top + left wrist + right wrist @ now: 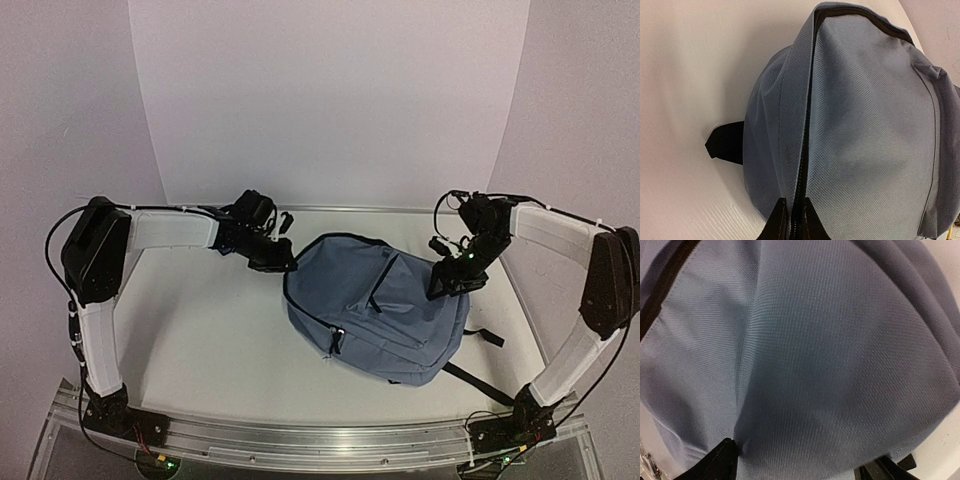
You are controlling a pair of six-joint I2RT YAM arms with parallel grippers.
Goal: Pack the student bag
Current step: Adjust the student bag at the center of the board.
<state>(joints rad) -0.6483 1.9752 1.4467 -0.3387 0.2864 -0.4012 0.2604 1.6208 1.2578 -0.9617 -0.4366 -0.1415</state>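
Observation:
The slate-blue student bag (375, 310) lies flat in the middle of the white table, front pocket up, its black zippers closed. My left gripper (283, 265) is at the bag's far-left rim. In the left wrist view that gripper (794, 220) is shut on the black zipper seam of the bag (870, 125), with the fabric pinched between its fingertips. My right gripper (450, 285) rests on the bag's far-right side. In the right wrist view it (802, 465) stands open, jaws spread wide, with the bag's fabric (815, 355) bulging between them.
Black straps (487, 337) trail from the bag's right side toward the right arm's base. Another black strap end (725, 142) pokes out under the bag's left side. White walls close in the table at the back and sides. A metal rail (330, 440) runs along the near edge.

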